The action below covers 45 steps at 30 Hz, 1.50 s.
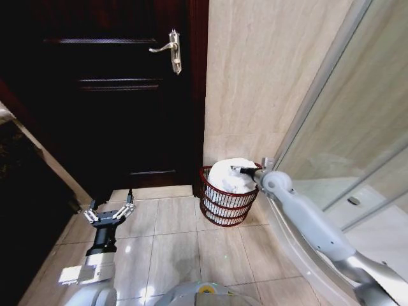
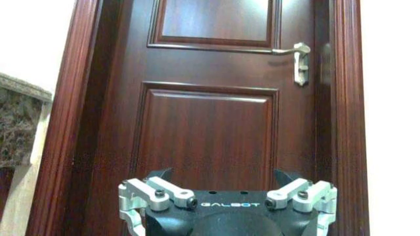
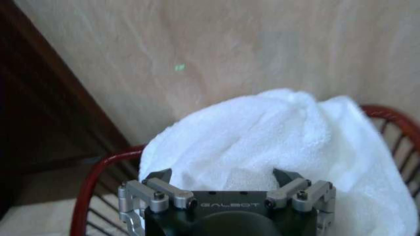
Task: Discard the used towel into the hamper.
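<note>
The hamper (image 1: 224, 215) is a small round dark red wire basket standing on the tiled floor in the corner between the door and the wall. The white towel (image 1: 228, 176) lies bunched inside it, heaped above the rim. My right arm reaches out to the hamper, and its gripper (image 1: 245, 171) hovers open at the towel's top, over the far right rim. The right wrist view looks across the towel (image 3: 282, 142) and the red rim (image 3: 92, 179). My left gripper (image 1: 108, 212) hangs open and holds nothing, low over the floor at the left, facing the door.
A dark wooden door (image 1: 121, 89) with a metal handle (image 1: 171, 51) stands shut behind the hamper's left. A curved glass shower enclosure (image 1: 357, 159) bounds the right side. A stone counter edge (image 1: 7, 116) juts in at the far left. Tiled floor (image 1: 178, 248) lies between.
</note>
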Tool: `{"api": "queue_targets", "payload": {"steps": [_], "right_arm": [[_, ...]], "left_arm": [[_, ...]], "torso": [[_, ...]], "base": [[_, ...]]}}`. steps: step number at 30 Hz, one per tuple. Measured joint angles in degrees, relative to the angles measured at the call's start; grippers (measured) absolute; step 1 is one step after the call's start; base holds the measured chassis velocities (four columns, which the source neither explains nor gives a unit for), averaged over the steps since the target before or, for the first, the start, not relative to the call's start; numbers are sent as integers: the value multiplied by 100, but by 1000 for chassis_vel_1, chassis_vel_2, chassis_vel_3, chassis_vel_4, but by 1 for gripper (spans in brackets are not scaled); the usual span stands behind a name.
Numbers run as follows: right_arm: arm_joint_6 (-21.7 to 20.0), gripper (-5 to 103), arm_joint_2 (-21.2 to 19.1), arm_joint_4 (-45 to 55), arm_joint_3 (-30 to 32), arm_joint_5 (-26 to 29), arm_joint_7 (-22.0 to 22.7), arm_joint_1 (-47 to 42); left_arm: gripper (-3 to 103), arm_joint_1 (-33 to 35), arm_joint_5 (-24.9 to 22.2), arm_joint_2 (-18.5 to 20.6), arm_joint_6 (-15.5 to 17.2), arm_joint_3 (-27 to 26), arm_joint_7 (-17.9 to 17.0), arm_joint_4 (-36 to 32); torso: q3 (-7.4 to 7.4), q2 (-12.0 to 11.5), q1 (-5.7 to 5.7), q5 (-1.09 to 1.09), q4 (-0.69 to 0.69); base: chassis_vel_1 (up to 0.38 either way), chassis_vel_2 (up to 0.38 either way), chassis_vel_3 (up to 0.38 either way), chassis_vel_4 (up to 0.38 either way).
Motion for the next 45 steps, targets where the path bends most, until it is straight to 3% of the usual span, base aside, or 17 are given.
{"api": "queue_targets", "payload": {"steps": [10, 18, 28, 33, 45], "right_arm": [[-321, 100, -120, -180, -355, 554, 143, 333], [-336, 100, -54, -435, -532, 839, 348, 440], [-325, 100, 198, -766, -569, 827, 378, 433], [-296, 100, 348, -968, -438, 566, 297, 138], [-290, 100, 419, -865, -354, 535, 418, 6]], "left_arm": [[100, 40, -278, 0, 1, -147, -40, -110], [100, 68, -366, 0, -5, -186, -37, -221], [100, 62, -366, 0, -19, -187, -25, -242], [100, -4, -334, 0, 20, -140, -11, -258], [100, -69, -283, 0, 69, -76, 7, -241]], "torso": [[-1, 0, 0, 2, -1], [-1, 0, 0, 2, -1], [-1, 0, 0, 1, 0], [-1, 1, 0, 2, -1], [-1, 1, 0, 2, -1]], "base": [[0, 0, 0, 0], [0, 0, 0, 0], [0, 0, 0, 0], [0, 0, 0, 0], [0, 0, 0, 0]]}}
